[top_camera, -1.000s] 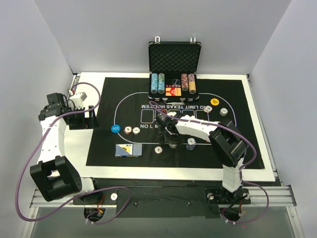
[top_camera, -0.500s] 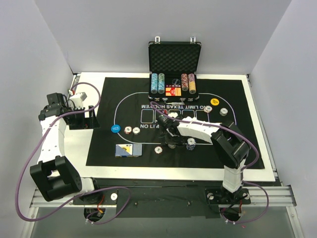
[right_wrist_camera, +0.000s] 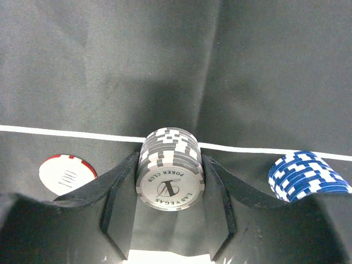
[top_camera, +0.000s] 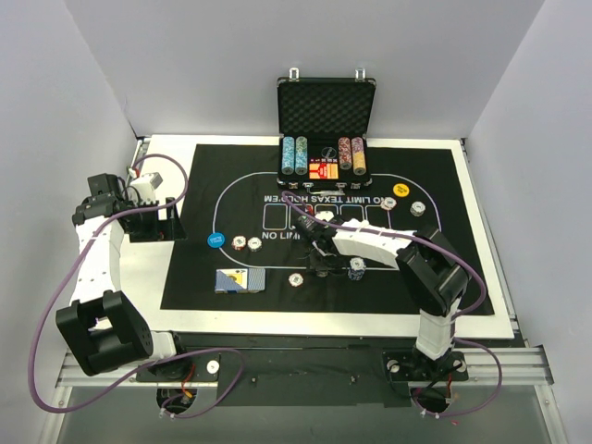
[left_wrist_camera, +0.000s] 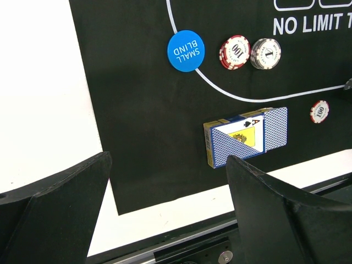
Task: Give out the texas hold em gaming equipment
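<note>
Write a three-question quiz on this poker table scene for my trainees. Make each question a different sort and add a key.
1. What stands between the fingers of the right pincer?
A. a yellow disc
B. the grey chip stack
C. a playing card

2. True or false: the left pincer is clamped on the card deck.

3. Fill the gap: the blue disc on the mat reads "SMALL ____".

Key
1. B
2. False: its jaws stand open with nothing between them, and the deck lies on the mat.
3. BLIND
</note>
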Tool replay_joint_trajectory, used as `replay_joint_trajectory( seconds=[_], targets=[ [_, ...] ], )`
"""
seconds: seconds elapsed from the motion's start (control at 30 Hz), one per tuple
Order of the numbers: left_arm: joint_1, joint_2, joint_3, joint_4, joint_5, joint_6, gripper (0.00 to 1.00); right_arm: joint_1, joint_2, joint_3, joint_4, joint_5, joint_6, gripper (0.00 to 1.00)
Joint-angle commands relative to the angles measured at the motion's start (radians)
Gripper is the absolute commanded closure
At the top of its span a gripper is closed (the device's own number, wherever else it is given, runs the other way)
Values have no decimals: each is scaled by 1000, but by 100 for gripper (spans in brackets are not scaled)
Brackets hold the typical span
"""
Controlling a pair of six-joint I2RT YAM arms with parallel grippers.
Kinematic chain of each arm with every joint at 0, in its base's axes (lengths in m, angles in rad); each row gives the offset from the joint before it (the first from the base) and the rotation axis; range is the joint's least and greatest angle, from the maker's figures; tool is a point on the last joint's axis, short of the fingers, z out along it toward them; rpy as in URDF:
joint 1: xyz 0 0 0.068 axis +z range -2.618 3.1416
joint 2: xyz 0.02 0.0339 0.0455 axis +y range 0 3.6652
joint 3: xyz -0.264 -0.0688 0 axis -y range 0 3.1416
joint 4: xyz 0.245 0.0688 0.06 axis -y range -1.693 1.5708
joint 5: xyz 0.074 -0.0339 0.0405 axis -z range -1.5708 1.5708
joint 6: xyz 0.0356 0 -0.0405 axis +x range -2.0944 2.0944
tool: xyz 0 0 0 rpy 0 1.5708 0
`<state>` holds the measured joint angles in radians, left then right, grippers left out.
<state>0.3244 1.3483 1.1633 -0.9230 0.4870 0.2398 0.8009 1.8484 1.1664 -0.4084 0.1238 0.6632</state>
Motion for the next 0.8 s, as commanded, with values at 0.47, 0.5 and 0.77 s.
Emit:
replay_joint_trajectory(
  seconds=[0.47,0.5,0.77],
  targets=[
    [8,-24,-10,21,21,4,3,12,-110,58,-133,19,-24,66],
    [8,-26,-10,23,21,6,3,12,-121,62,-135,17,-27,66],
    [7,-28,-7,19,21,6,3,-139,-189,182,-210,14,-69,67]
  ],
)
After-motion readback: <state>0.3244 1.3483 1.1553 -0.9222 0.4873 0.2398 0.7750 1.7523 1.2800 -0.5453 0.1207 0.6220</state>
